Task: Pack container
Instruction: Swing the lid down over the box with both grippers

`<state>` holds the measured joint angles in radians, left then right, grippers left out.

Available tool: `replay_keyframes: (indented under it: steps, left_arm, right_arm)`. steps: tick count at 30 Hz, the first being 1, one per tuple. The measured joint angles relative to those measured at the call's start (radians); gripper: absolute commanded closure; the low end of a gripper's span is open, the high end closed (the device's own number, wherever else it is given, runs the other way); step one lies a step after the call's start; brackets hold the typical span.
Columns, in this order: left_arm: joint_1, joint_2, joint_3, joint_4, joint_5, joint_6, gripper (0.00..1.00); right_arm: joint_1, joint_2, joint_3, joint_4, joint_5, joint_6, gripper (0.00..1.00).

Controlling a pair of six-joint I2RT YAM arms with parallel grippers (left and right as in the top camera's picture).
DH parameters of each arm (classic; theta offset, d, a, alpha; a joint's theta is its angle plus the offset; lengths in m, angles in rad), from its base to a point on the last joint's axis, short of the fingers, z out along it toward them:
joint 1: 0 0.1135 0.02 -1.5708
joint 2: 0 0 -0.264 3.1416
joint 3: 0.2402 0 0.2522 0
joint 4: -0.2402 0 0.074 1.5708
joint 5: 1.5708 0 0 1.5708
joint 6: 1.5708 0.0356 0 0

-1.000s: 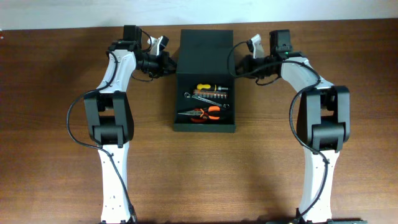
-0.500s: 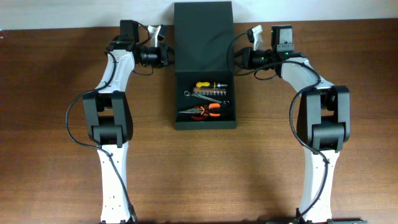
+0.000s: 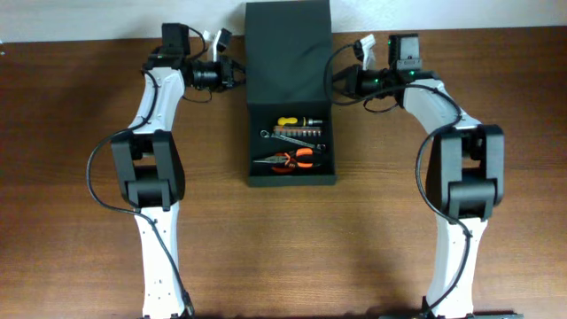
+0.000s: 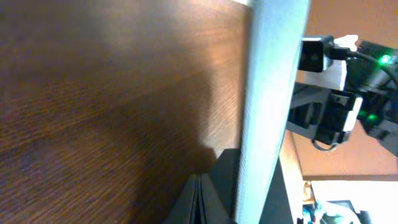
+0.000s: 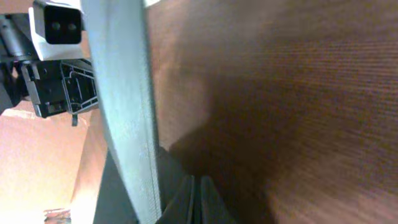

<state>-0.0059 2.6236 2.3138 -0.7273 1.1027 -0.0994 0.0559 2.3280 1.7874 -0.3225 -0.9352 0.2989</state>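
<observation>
The dark container (image 3: 292, 177) sits at the table's far middle with its flap lid (image 3: 289, 49) raised at the back. Inside lie orange-handled pliers (image 3: 297, 159), a yellow-handled screwdriver (image 3: 297, 121), a bit strip and a wrench. My left gripper (image 3: 234, 73) is shut and empty just left of the lid's edge. My right gripper (image 3: 338, 83) is shut and empty against the lid's right edge. In the left wrist view the shut fingers (image 4: 200, 186) lie beside the lid's pale edge (image 4: 273, 93). In the right wrist view they do too (image 5: 194, 186), next to the edge (image 5: 121, 106).
The brown wooden table (image 3: 283, 248) surrounds the container. The wall edge runs along the table's far side, just behind the lid. Each wrist view shows the other arm's gripper beyond the lid, the right one (image 4: 329, 93) and the left one (image 5: 59, 62).
The lid has swung up from lying open at the back, towards closing. The left gripper has risen beside the lid's left edge. The right gripper has stayed by the lid's right edge.
</observation>
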Motion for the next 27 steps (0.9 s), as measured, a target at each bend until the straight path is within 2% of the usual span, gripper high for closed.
replay_keyframes:
  steps: [4, 8, 15, 19, 22, 27]
  left_arm:
    - [0.002, -0.081, 0.001, -0.06, -0.008, 0.006, 0.98]
    - [-0.011, -0.185, 0.007, -0.196, -0.018, 0.048, 0.98]
    - [-0.049, -0.359, 0.019, -0.623, -0.122, 0.206, 0.98]
    - [-0.051, -0.479, 0.019, -0.808, -0.264, 0.296, 0.98]
    - [-0.051, -0.587, 0.019, -0.818, -0.357, 0.321, 0.98]
    - [-0.051, -0.831, 0.023, -0.705, -0.528, 0.3, 0.98]
  right_arm:
    - [-0.001, -0.096, 0.0, -0.08, 0.036, -0.016, 0.96]
    - [0.004, -0.228, 0.002, -0.218, 0.072, -0.068, 0.96]
    - [0.047, -0.427, 0.006, -0.573, 0.239, -0.226, 0.96]
    - [0.083, -0.55, 0.006, -0.703, 0.361, -0.315, 0.96]
    - [0.099, -0.675, 0.006, -0.714, 0.468, -0.35, 0.96]
    - [0.102, -0.94, 0.012, -0.663, 0.612, -0.379, 0.96]
